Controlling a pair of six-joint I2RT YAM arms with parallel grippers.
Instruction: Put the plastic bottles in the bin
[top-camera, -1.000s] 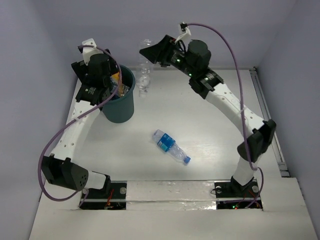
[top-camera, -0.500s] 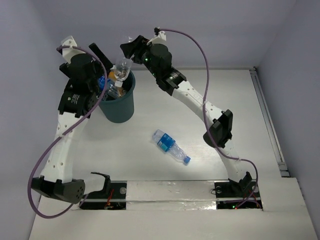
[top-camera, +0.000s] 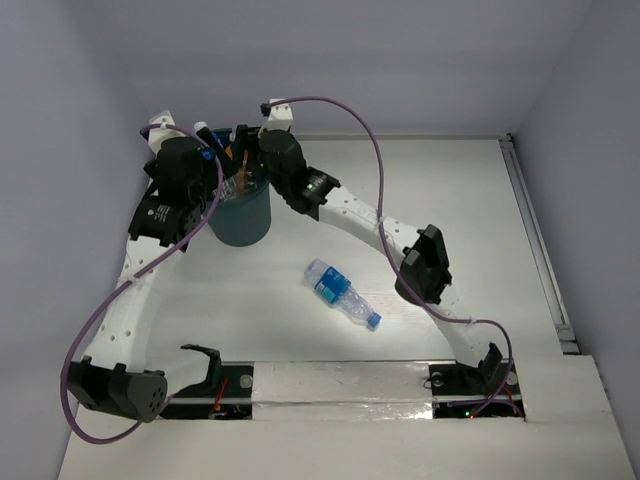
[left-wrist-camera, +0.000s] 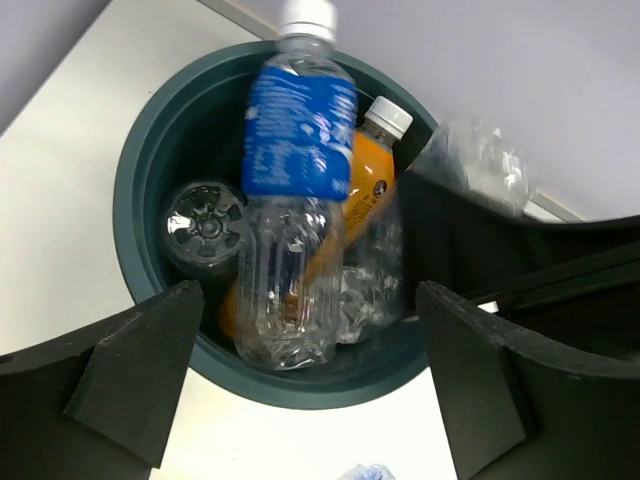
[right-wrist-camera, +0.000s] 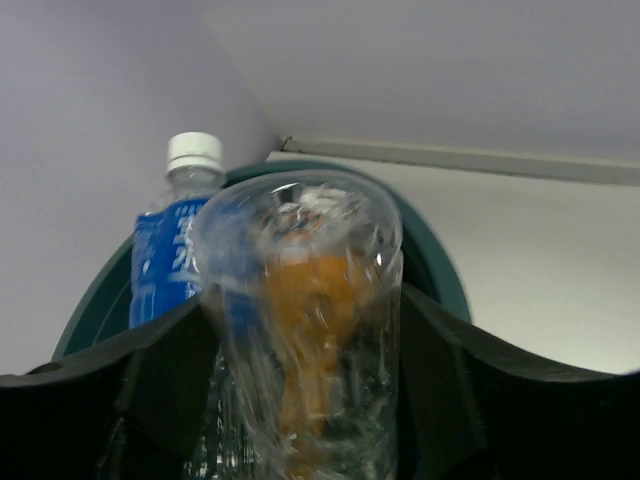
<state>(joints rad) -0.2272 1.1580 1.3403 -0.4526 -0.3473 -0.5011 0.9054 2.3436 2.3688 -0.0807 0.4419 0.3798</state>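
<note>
1. The left gripper (left-wrist-camera: 308, 292) hung just over the bin (top-camera: 243, 222). Its two fingers were spread wide and held nothing.
2. Inside the bin, a blue-labelled bottle (left-wrist-camera: 295, 130) leaned with its white cap above the rim. An orange bottle (left-wrist-camera: 372, 165) lay just beside it, among some clear ones.
3. The right gripper (right-wrist-camera: 305, 305) was at the right side of the bin's mouth, clenched on a clear bottle (right-wrist-camera: 300, 230).
   - This bottle stood about upright between the fingers, with the teal rim right behind and under it.
   - In my judgement it was already over the opening, so the next move needed only that the fingers let go.
4. Farther right and nearer to the arm bases, one more bottle (top-camera: 343, 293) lay flat on the table (top-camera: 450, 200), well apart from the bin.
   - Its long axis ran diagonally, the bottom end toward the bin and the blue cap toward the near right.
   - It lay close to the elbow of the right arm, so I judge that arm the nearer one. The fingers would have to close across this diagonal.
</note>
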